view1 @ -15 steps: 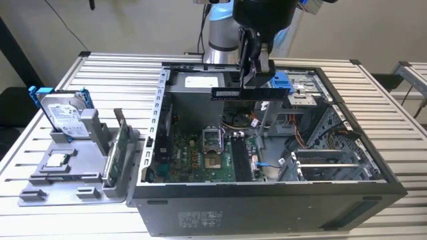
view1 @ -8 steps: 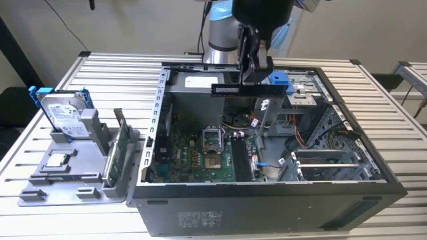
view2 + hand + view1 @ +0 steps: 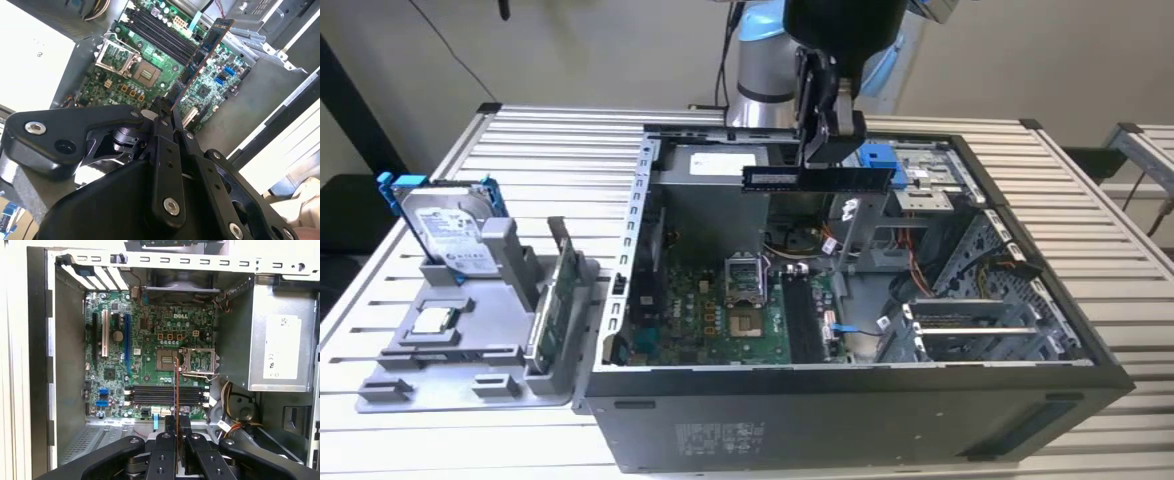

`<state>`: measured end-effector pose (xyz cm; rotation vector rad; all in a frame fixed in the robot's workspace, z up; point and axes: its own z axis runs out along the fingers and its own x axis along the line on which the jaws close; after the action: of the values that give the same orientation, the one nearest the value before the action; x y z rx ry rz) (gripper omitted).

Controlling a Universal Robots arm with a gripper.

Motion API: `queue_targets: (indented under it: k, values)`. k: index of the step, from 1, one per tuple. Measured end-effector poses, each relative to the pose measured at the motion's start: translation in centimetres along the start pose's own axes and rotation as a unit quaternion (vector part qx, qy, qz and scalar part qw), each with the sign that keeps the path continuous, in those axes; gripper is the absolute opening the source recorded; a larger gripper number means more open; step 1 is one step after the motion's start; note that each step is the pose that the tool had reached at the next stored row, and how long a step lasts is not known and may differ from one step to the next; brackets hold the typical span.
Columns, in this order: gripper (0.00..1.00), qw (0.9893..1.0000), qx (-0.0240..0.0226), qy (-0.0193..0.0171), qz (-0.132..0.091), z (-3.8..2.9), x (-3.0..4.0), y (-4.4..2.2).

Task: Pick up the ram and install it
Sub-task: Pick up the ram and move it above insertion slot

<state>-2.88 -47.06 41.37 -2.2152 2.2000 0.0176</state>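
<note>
The ram (image 3: 821,178) is a long, dark stick held level above the open computer case (image 3: 854,395), over its back half. My gripper (image 3: 831,152) is shut on the stick's top edge near its middle. The second wrist view has the ram (image 3: 202,50) running out from between my fingers (image 3: 165,107) over the green motherboard. From the first wrist view the ram (image 3: 176,390) is edge-on, a thin line crossing the black memory slots (image 3: 167,395), and the gripper (image 3: 176,422) clamps it. The slots (image 3: 803,310) lie well below the stick.
A grey holder (image 3: 467,350) at the exterior view's left carries a silver hard drive in a blue frame (image 3: 450,225) and an upright green card (image 3: 558,300). Inside the case are the open processor socket (image 3: 167,358), the power supply (image 3: 280,347), cables (image 3: 961,275) and the drive cage.
</note>
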Motion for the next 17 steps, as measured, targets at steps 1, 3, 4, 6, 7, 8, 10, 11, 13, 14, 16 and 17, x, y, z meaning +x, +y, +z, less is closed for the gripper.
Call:
queue_targets:
  k: [1, 3, 4, 6, 7, 8, 10, 11, 13, 14, 16, 17]
  values:
    - [0.14, 1.0000, 0.0000, 0.0000, 0.000, 0.00, 0.00, 0.00]
    - [0.14, 1.0000, 0.0000, 0.0000, 0.000, 0.01, -0.06, 0.00]
    - [0.14, 1.0000, 0.0000, 0.0000, 0.000, 0.01, -0.09, 0.00]
    - [0.14, 1.0000, 0.0000, -0.0001, 0.000, 0.02, -0.17, 0.00]
    - [0.14, 1.0000, 0.0000, -0.0001, 0.000, 0.03, -0.23, 0.00]
    - [0.14, 1.0000, 0.0000, 0.0000, 0.000, 0.03, -0.30, -0.01]
    - [0.14, 1.0000, 0.0000, 0.0000, 0.000, 0.05, -0.49, -0.01]
    - [0.14, 1.0000, 0.0000, 0.0000, 0.000, 0.06, -0.62, -0.02]
    - [0.14, 1.0000, 0.0000, 0.0000, 0.000, 0.08, -0.92, -0.04]
    - [0.14, 1.0000, 0.0000, 0.0000, 0.000, 0.09, -1.13, -0.04]
    - [0.14, 1.0000, 0.0000, 0.0000, 0.000, 0.12, -1.57, -0.06]
    - [0.14, 1.0000, 0.0000, -0.0001, 0.000, 0.14, -1.77, -0.07]
